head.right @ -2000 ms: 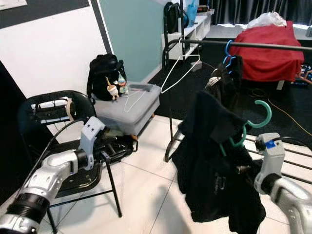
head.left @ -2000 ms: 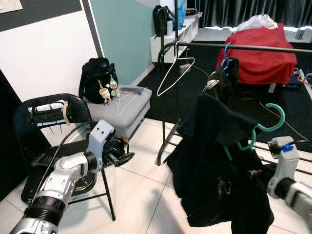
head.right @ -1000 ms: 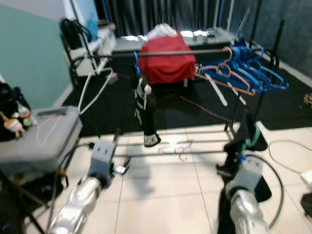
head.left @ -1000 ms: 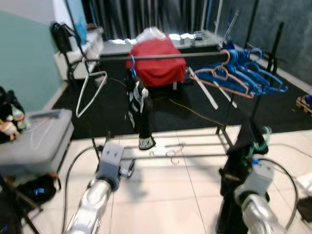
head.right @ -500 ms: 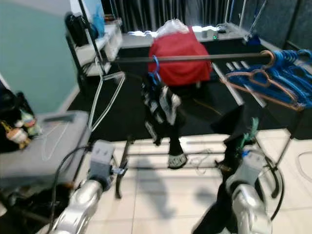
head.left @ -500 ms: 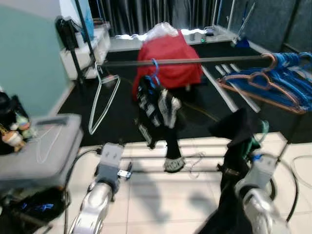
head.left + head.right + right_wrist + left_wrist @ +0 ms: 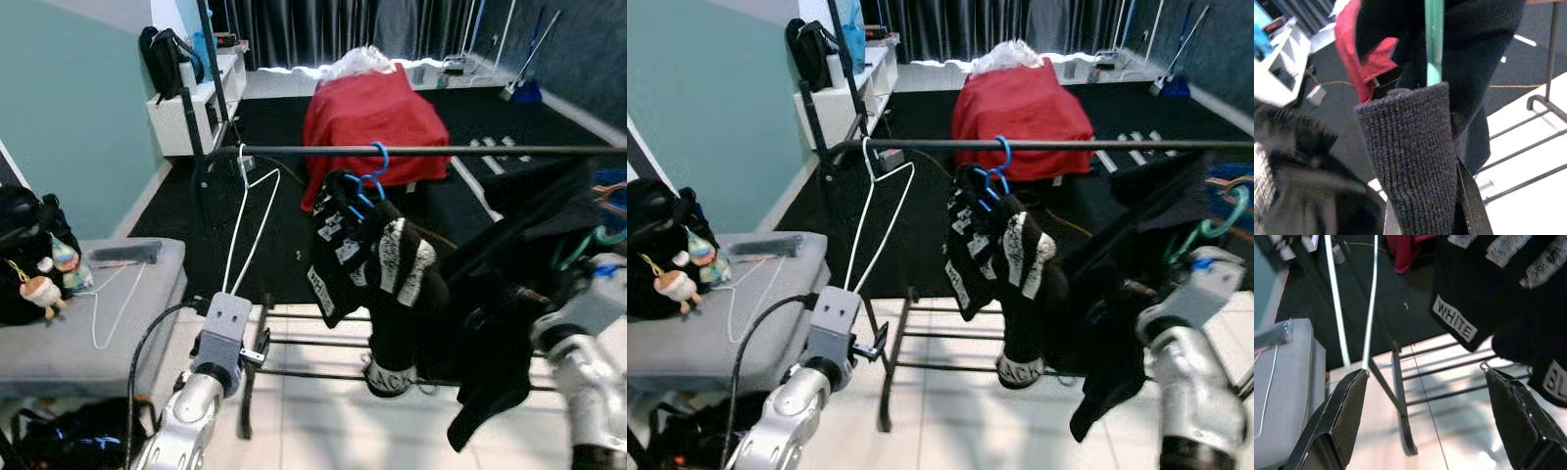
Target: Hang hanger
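**Green hanger held up beside the rail**

From my head camera: my right arm is bent upward at the right edge, and my right hand [image 7: 558,294] is buried in a black garment [image 7: 509,294], so I cannot tell there how its fingers stand. The green hanger [image 7: 588,243] rises out of that cloth just above the hand, its hook curling close under the clothes rail [image 7: 421,151] without resting on it. On the rail hang a white wire hanger [image 7: 250,220] and a blue hanger [image 7: 372,168] carrying a black-and-white printed garment [image 7: 377,274]. My left arm reaches forward low, with my left hand [image 7: 257,345] near the rack's lower bars.

From my left wrist: the two black fingers [image 7: 1339,423] are spread wide with nothing between them, above the tiled floor [image 7: 1449,431] and the rack's foot.

From my right wrist: the hanger's green stem [image 7: 1433,41] runs straight up, wrapped below in dark knitted cloth [image 7: 1410,161]. My hand's own grip is hidden.
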`<state>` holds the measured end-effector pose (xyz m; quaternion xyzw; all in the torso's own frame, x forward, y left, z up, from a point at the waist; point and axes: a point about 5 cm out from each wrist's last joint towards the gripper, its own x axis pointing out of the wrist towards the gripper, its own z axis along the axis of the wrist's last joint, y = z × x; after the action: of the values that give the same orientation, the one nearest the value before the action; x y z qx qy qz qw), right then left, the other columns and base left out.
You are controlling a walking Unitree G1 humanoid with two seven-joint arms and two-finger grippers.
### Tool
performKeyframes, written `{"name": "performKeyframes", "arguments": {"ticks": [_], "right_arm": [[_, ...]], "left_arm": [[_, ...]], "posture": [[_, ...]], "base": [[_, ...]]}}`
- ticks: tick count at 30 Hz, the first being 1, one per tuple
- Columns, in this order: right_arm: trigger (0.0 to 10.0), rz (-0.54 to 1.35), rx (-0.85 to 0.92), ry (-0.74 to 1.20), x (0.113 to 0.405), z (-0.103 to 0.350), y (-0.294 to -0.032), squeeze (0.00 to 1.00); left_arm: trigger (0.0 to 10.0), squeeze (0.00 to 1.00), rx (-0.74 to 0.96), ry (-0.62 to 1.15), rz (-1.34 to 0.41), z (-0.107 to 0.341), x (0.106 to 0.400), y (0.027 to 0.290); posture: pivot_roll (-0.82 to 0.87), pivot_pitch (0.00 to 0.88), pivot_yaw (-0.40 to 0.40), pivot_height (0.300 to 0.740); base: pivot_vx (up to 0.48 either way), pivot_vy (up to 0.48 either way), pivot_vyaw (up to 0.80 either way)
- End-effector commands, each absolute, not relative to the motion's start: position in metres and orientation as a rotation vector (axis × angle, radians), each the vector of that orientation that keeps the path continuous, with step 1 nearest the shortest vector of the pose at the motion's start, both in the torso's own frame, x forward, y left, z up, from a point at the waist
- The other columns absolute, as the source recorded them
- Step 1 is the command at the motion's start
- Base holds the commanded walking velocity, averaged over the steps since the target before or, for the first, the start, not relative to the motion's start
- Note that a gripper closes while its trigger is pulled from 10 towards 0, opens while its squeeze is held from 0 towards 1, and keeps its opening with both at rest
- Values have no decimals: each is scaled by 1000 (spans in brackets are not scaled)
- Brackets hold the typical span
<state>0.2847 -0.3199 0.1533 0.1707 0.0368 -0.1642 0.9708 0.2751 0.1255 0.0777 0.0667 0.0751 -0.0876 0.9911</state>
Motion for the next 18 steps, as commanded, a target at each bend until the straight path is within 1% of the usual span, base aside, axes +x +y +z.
{"name": "performKeyframes", "arguments": {"ticks": [1,2,3,5,8,9,11,12,14,15,16,17,18], "right_arm": [[10000,-295,353,4,290,174,-321,0],[10000,-295,353,4,290,174,-321,0],[10000,-284,369,-10,292,185,-327,0],[10000,-230,354,8,296,198,-328,0],[10000,-199,349,35,298,199,-325,0],[10000,-155,332,82,300,196,-319,0],[10000,-155,332,82,300,196,-319,0],[10000,-99,321,145,301,190,-311,0],[10000,-99,321,145,301,190,-311,0],[10000,-36,304,213,302,184,-302,0],[10000,-36,304,213,302,184,-302,0],[10000,36,303,266,302,182,-294,0],[10000,36,303,266,302,182,-294,0]], "left_arm": [[10000,0,141,162,-169,77,273,129],[10000,0,141,162,-169,77,273,129],[10000,0,122,173,-172,76,271,130],[10000,0,89,199,-178,74,270,129],[10000,0,76,209,-174,73,270,129],[10000,0,69,220,-170,72,270,128],[10000,0,69,220,-170,72,270,128],[10000,0,51,237,-157,71,270,128],[10000,0,51,237,-157,71,270,128],[10000,0,32,260,-150,70,271,127],[10000,0,32,260,-150,70,271,127],[10000,0,-3,287,-163,68,271,124],[10000,0,-3,287,-163,68,271,124]], "posture": [[-221,0,32,740],[-221,0,32,740],[-220,0,32,740],[-220,0,29,740],[-223,0,29,740],[-223,0,27,740],[-223,0,27,740],[-223,0,24,740],[-223,0,24,740],[-221,0,20,740],[-221,0,20,740],[-217,0,17,740],[-217,0,17,740]], "base": [[0,0,0],[0,0,0],[0,0,0],[0,-461,0],[0,-461,0],[0,-458,0],[0,-458,0],[0,-461,0],[0,-461,0],[0,0,0],[0,0,0],[0,0,0],[0,0,0]]}}
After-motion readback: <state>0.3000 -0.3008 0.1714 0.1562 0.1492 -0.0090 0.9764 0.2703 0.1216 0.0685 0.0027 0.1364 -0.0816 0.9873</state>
